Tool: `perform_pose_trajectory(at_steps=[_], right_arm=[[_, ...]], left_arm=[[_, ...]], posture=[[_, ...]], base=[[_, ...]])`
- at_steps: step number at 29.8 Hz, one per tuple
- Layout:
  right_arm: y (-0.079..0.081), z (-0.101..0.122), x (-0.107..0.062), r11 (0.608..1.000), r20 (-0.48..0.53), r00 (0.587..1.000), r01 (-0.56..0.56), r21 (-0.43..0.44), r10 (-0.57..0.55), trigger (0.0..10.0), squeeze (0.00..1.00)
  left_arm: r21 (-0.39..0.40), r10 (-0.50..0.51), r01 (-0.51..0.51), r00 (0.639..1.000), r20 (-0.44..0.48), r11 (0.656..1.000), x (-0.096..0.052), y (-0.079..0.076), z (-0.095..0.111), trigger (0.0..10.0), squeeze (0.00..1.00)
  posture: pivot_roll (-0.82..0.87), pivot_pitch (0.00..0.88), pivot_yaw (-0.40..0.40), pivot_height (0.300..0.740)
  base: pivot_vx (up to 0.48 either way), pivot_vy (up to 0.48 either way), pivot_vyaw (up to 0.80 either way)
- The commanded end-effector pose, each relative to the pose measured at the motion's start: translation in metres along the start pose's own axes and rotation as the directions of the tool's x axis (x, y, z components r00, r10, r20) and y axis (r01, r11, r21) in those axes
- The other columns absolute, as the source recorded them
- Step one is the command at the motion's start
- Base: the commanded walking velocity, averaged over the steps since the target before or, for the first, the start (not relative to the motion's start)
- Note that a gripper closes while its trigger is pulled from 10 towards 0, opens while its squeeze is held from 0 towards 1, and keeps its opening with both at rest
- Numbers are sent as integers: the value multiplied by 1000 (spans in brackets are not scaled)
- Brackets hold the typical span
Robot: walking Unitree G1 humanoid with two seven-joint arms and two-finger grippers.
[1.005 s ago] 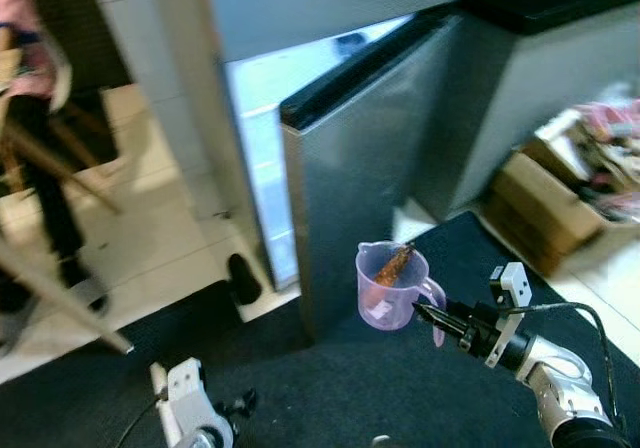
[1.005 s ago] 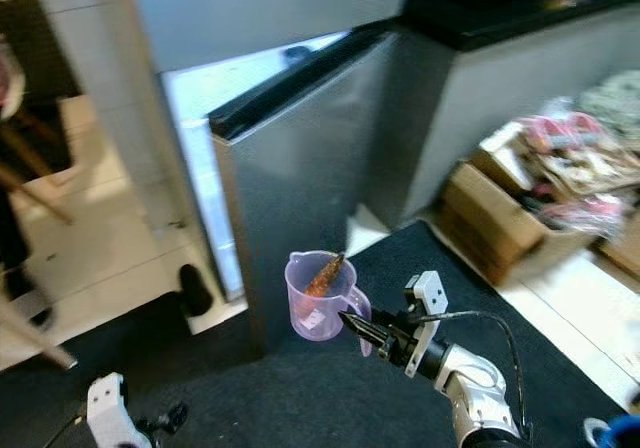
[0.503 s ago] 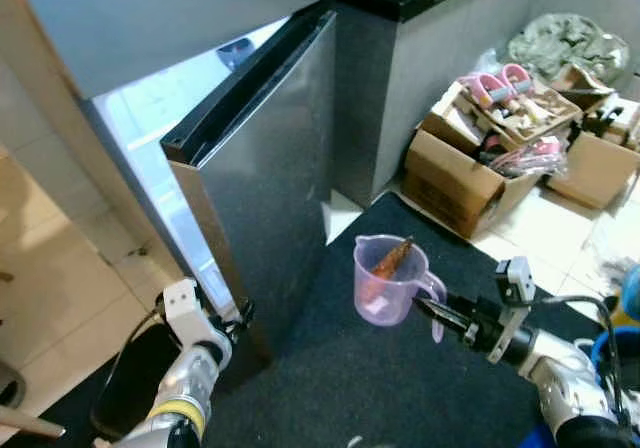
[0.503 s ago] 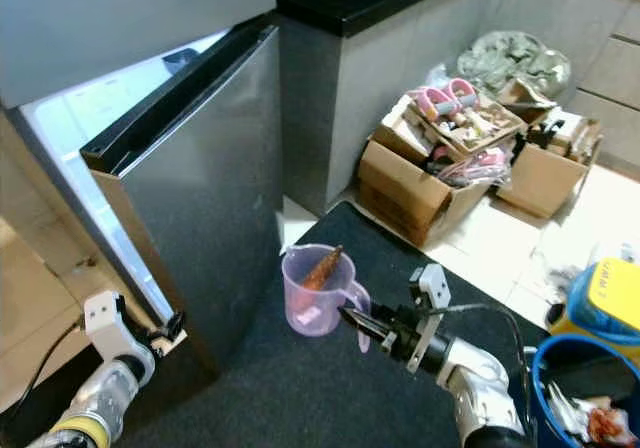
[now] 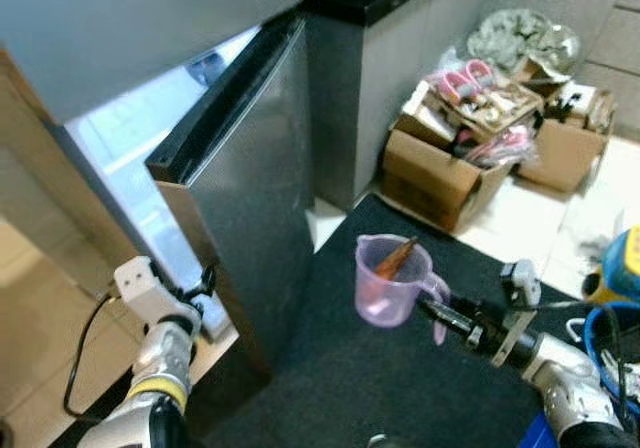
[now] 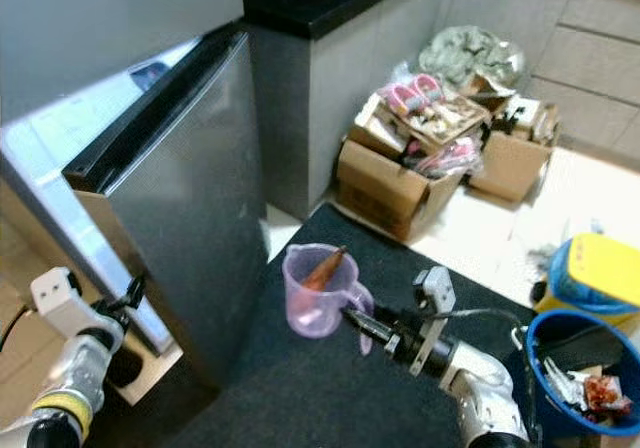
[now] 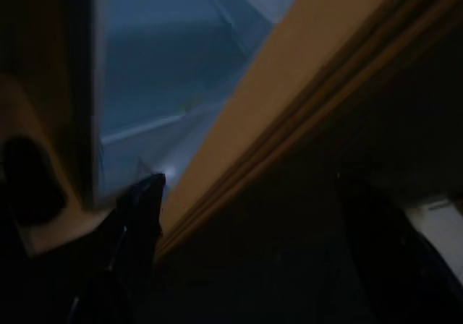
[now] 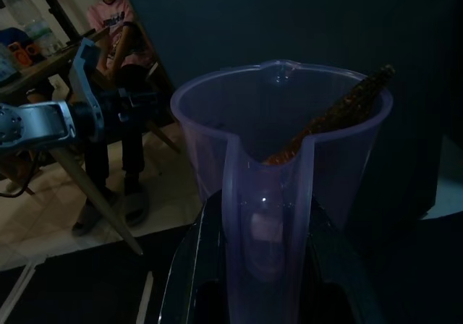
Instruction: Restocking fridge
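Fridge, door ajar; jug with carrot in right gripper.
Left gripper [image 5: 205,276] at the lower edge of the open fridge door [image 5: 250,208], finger state cannot be told. Right gripper [image 5: 432,313] clamps the handle of the translucent purple jug [image 5: 388,281], carrot [image 5: 396,256] leaning inside, above the black mat [image 5: 400,388]. Cardboard boxes [image 5: 440,173] beyond; no writing legible.

A translucent purple jug [image 5: 389,292] is showing a brown-orange stick inside. The fridge door [image 5: 255,208] is gleaming steel grey, the mat [image 5: 350,388] lying black
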State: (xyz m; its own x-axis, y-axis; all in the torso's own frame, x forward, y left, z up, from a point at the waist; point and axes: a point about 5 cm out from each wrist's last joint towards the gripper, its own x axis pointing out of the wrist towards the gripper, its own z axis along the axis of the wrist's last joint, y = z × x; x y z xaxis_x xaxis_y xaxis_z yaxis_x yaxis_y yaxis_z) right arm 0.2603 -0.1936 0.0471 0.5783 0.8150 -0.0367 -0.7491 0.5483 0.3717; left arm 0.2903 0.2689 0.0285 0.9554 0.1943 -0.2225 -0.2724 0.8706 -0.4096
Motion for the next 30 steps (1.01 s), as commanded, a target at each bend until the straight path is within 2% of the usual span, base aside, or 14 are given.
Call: perform_pose_trajectory(at_steps=[1,7,9,12,15,18,19,20,24,26,27,28,29,30], right_arm=[[1,2,1,1000,19,1000,-1,1,1,10000,0],[2,2,2,1000,19,1000,2,-1,-2,10000,0],[1,2,1,1000,17,1000,7,-3,-7,10000,0],[1,2,1,1000,17,1000,10,-5,-9,10000,0],[1,2,1,1000,18,1000,14,-6,-14,10000,0],[1,2,1,1000,18,1000,17,-7,-17,10000,0],[1,2,1,1000,18,1000,19,-8,-19,10000,0],[1,2,1,1000,17,1000,21,-8,-21,10000,0],[0,2,0,1000,15,1000,25,-10,-25,10000,0],[-1,3,0,999,11,999,35,-16,-35,10000,0],[-1,3,0,999,11,999,35,-16,-35,10000,0],[-1,3,0,999,10,999,38,-17,-38,10000,0],[-1,3,-1,999,9,999,40,-18,-40,10000,0],[-1,3,-1,999,8,999,42,-18,-42,10000,0]], left_arm=[[-22,47,-45,996,75,999,3,8,19,10000,0],[-126,55,-35,986,156,991,10,5,37,10000,0],[-157,64,-28,972,227,987,15,3,56,10000,0],[-193,89,-39,961,261,980,17,5,66,10000,0],[-286,16,67,961,278,956,21,-5,67,10000,0],[-318,-91,194,946,312,928,25,-22,69,10000,0],[-325,-136,248,934,331,912,26,-30,71,2784,0],[-329,-177,295,922,345,897,28,-36,72,0,0],[-338,-257,383,896,362,860,30,-50,75,0,0],[-346,-387,494,859,335,798,31,-69,69,0,0],[-346,-387,494,859,335,798,31,-69,69,0,0],[-349,-428,525,845,319,776,31,-74,65,0,0],[-360,-490,572,819,298,737,29,-81,59,2667,0],[-370,-530,602,799,284,708,28,-85,54,2667,0]], posture=[[-119,20,32,740],[-119,20,32,740],[-119,20,33,740],[-119,20,33,740],[-119,20,33,740],[-119,21,35,740],[-119,21,35,740],[-119,21,35,740],[-119,21,35,740],[-120,20,33,740],[-120,20,33,740],[-122,19,34,740],[-122,19,34,740],[-122,19,34,740]], base=[[0,0,0],[0,0,0],[0,0,0],[0,0,0],[0,0,0],[0,0,0],[0,0,0],[0,0,0],[0,0,0],[0,0,0],[0,0,0],[0,0,0],[0,0,0],[0,0,0]])
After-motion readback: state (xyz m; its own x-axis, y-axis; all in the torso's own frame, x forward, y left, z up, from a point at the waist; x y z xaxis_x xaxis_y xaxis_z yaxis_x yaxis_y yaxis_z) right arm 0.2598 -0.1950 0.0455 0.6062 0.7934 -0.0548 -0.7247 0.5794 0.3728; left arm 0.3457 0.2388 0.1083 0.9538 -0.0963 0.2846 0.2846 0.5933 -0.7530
